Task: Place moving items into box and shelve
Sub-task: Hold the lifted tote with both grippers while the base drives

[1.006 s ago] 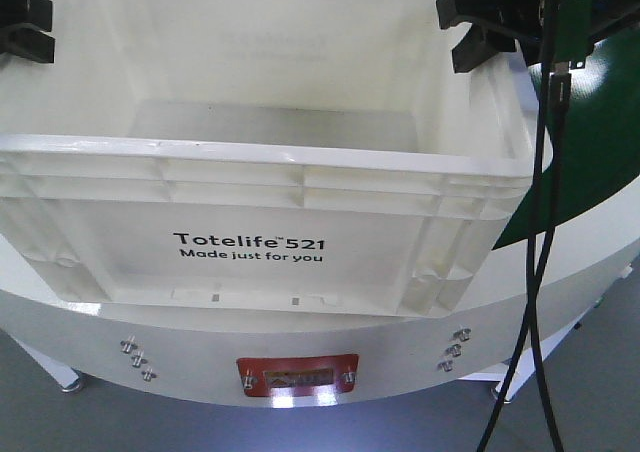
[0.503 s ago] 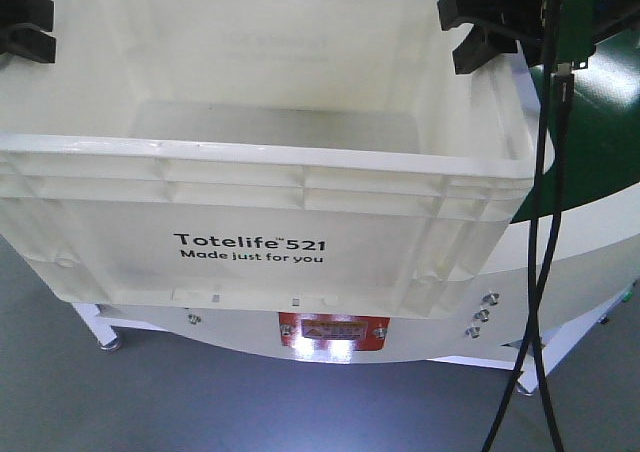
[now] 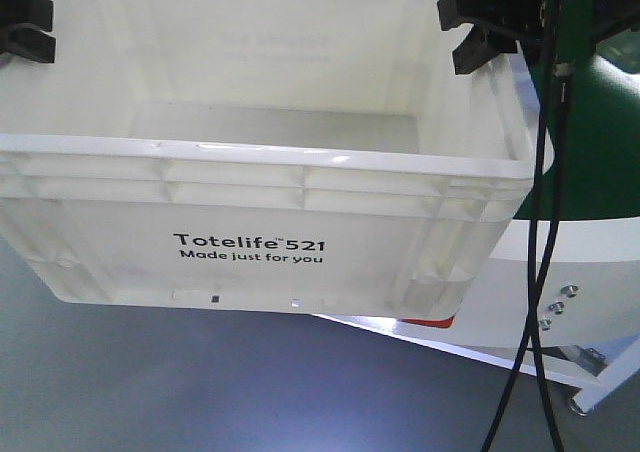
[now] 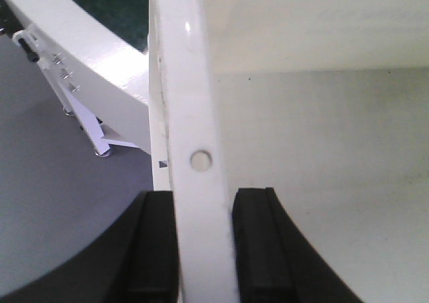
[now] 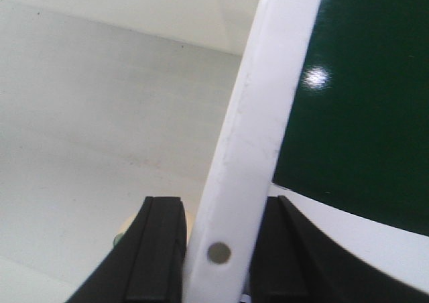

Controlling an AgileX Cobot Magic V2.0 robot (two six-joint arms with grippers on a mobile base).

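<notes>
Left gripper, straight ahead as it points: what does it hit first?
Left gripper is shut on the box rim, which runs on ahead between its jaws; likely that first.

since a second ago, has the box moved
Yes. Judged against the table, the box has moved left and back off its edge, and now hangs mostly over the floor.

The picture's left edge cuts off the left gripper (image 3: pixel 28 27), so we see only its tips. The box (image 3: pixel 250 202) hides most of a red label (image 3: pixel 432 320) on the table (image 3: pixel 590 262). Faint print (image 3: pixel 272 44) on the box's far wall is too pale to read. In the right wrist view, a finger (image 5: pixel 157 249) half hides a small pale thing (image 5: pixel 120 230).
</notes>
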